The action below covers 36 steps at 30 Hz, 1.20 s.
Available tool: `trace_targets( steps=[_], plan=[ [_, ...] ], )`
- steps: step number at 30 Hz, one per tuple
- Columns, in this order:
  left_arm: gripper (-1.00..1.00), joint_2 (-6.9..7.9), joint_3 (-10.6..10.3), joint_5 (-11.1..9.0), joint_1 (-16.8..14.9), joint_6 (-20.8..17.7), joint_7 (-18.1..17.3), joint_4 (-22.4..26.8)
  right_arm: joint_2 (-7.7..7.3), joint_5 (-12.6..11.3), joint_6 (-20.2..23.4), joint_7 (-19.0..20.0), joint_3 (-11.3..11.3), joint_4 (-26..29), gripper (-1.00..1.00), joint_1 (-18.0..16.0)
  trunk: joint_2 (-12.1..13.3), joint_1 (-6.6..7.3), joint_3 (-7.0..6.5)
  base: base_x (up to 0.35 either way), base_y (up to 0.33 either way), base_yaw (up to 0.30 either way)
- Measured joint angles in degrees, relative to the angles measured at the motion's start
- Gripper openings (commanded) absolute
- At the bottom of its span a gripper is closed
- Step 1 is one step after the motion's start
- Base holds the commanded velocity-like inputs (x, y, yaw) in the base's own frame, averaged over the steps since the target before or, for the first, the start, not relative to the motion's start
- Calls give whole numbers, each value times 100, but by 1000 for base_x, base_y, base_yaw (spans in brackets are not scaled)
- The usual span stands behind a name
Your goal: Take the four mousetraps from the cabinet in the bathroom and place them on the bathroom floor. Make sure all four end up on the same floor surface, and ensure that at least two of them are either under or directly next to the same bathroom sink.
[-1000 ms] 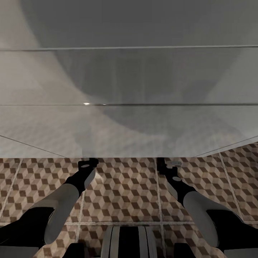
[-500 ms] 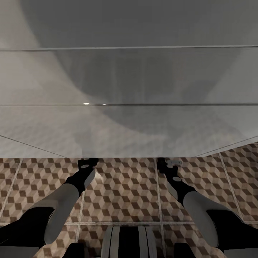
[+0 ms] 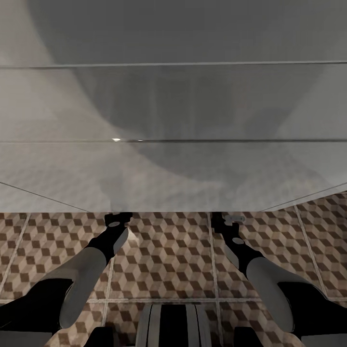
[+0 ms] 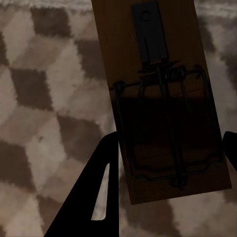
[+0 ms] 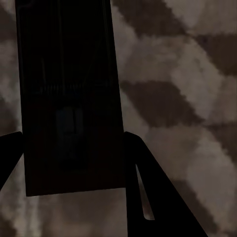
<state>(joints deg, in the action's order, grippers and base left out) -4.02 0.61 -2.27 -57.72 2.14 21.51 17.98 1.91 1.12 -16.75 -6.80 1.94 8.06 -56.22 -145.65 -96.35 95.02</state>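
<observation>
Currently: two mousetraps counted | left gripper clamps one mousetrap above the bathroom floor | right gripper clamps a second, shadowed mousetrap | both arms reach beneath the white vanity.

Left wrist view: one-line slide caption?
Left gripper holding a wooden mousetrap above the cube-patterned bathroom floor.

A pale grey panelled surface, crossed by thin horizontal seams, fills the upper head view.
</observation>
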Motion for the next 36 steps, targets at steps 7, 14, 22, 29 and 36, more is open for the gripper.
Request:
trace_targets(
  steps=[7, 14, 22, 29, 36],
  plan=[
    [-100, -3, 0, 1, 0, -6, -1, -5, 0, -5, 4, 0, 0, 0, -100, 0, 0, 0, 0, 0, 0, 0],
    [-100, -8, 4, -1, 0, -12, -1, -2, -1, -5, 8, -1, 6, 0, -100, 0, 0, 0, 0, 0, 0, 0],
    [-100, -9, 4, -7, 0, -13, 7, -2, -1, -2, 9, 0, 8, 0, -100, 0, 0, 0, 0, 0, 0, 0],
    [-100, -2, 4, -8, 0, -14, 0, -7, 0, -3, 12, 0, 8, 0, -100, 0, 0, 0, 0, 0, 0, 0],
    [-100, -5, 4, -8, 0, -14, 6, -4, 0, -5, 15, 0, 8, 0, -100, 0, 0, 0, 0, 0, 0, 0]
  ],
)
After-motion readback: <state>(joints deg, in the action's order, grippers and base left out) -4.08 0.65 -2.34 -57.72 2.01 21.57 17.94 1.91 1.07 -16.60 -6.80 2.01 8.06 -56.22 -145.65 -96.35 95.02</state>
